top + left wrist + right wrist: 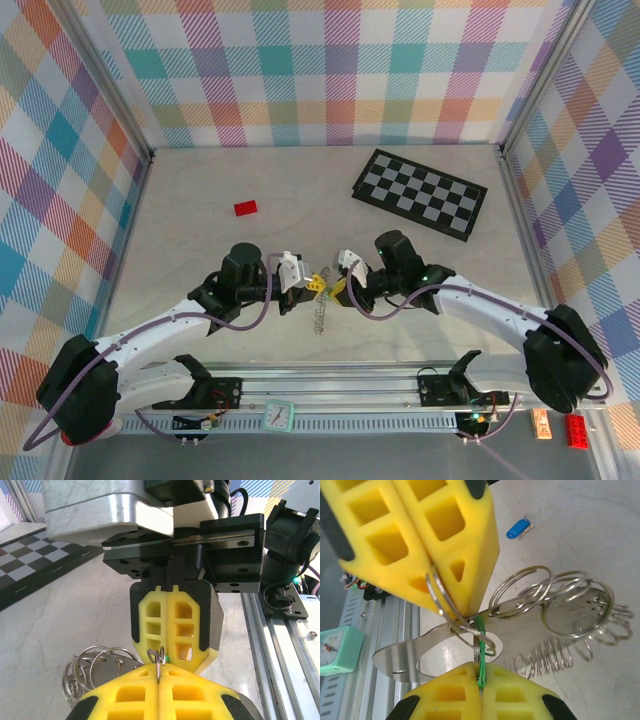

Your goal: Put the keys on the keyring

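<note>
My left gripper point(312, 284) point(159, 674) is shut on a thin wire ring of the keyring point(95, 669), a silvery bunch of split rings with a flat metal tag and a spring coil point(555, 656). The bunch point(318, 316) hangs down below the two grippers. My right gripper point(337, 288) point(481, 681) faces the left one tip to tip and is shut on the green key point(480, 645). The green key's upper end touches the ring pinched by the left fingers point(445, 535). The blue key point(518, 528) lies alone on the table beyond the bunch.
A flat red block point(245, 208) lies at the back left and a black-and-grey checkerboard point(420, 193) at the back right. A small mint clock point(277, 415) sits on the front rail point(350, 385) between the arm bases. Plaid walls close in three sides.
</note>
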Controlling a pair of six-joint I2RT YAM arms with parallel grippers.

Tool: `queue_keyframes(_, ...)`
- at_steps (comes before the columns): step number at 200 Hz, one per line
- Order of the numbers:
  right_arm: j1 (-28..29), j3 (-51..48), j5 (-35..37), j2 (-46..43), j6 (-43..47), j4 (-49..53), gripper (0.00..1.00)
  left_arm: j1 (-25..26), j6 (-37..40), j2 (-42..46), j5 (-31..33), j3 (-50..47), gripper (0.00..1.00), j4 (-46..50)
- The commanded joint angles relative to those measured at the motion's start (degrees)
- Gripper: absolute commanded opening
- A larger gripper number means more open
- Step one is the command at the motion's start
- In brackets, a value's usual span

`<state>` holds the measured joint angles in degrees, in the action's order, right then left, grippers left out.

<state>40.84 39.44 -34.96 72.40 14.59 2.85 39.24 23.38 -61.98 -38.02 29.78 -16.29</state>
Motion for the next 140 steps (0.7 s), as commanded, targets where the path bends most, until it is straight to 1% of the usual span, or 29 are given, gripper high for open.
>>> queue_keyframes(1,0.29,2.16,-2.55,1.61,0.92,2.28,0.00,0.48,0.19,1.37,-2.96,0.12,0.00,-6.03)
queue_keyframes(35,0.17,1.80,-0.32,-1.47,1.66,3.25,0.00,0.48,0.70,1.71,-2.43,-0.42,0.00,-6.29)
queue_keyframes(47,0.21,1.66,1.37,-2.57,2.12,4.47,0.15,0.48,0.79,1.58,-2.41,-0.52,0.00,-6.21)
queue_keyframes(61,0.03,1.31,3.07,-4.29,2.87,5.76,0.25,0.48,0.79,1.50,-2.49,-0.68,0.00,-6.21)
queue_keyframes(83,0.03,0.66,4.45,-8.39,4.23,7.46,0.33,0.44,0.79,1.59,-2.58,-0.60,0.00,-5.94)
queue_keyframes(97,-0.02,0.26,4.79,-11.20,5.02,7.69,0.35,0.48,0.89,1.53,-2.75,-0.60,0.00,-5.85)
queue_keyframes(113,0.03,0.33,4.69,-13.51,5.83,7.64,0.36,0.48,0.81,1.42,-3.10,-0.43,0.00,-5.85)
queue_keyframes(140,0.00,1.46,1.49,-13.51,6.04,6.38,0.36,0.48,0.72,1.02,-3.88,-0.25,0.00,-5.93)
